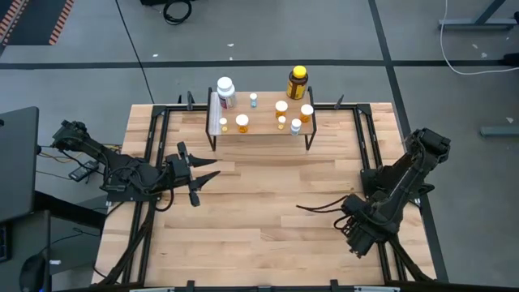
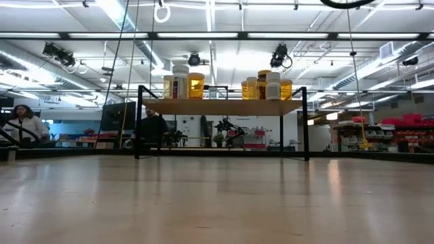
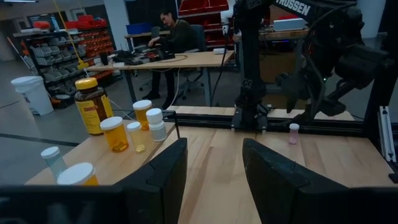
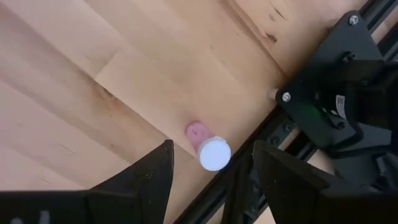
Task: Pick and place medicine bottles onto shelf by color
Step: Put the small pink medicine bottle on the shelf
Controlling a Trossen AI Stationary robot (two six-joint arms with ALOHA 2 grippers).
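The right gripper (image 4: pixel 211 180) is hovering over a small pink bottle (image 4: pixel 207 147) with a white cap, which is standing on the worktop (image 4: pixel 93 81) beside the black frame rail. Its fingers (image 4: pixel 140 180) are standing spread, one to each side of the bottle, not touching it. The left gripper (image 1: pixel 203 174) is waiting over the worktop's left side, fingers parted and holding nothing. The other bottles (image 1: pixel 280 109) are standing on the shelf (image 1: pixel 259 128) at the far edge.

"TROSSEN" on the right arm (image 3: pixel 311 37)
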